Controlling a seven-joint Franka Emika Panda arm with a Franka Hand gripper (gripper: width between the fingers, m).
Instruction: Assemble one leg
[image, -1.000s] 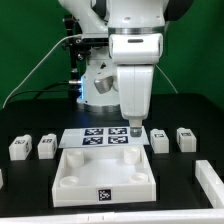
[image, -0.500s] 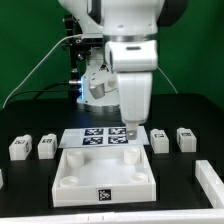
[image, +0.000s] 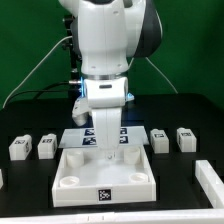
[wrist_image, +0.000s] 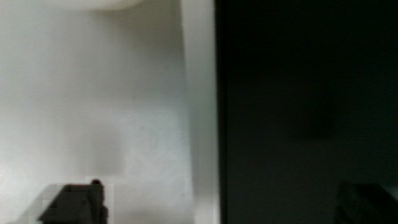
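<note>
Several legs, small white blocks with tags, lie on the black table: two at the exterior view's left (image: 18, 148) (image: 46, 147) and two at its right (image: 159, 140) (image: 186, 138). My gripper (image: 108, 150) hangs low over the far rim of the large white square tray piece (image: 70, 180), away from every leg. In the wrist view one dark finger (wrist_image: 75, 203) shows against a white surface (wrist_image: 107, 110); the other side is lost in the dark. The tray piece's far rim lies between the jaws, which stand apart.
The marker board (image: 78, 137) lies behind the tray piece, partly hidden by my arm. Another white part (image: 210, 180) sits at the exterior view's right edge. The arm's base and cables stand at the back.
My arm has swung toward the exterior view's left, from above the marker board's right end to over the tray piece's far rim. The legs have not moved.
</note>
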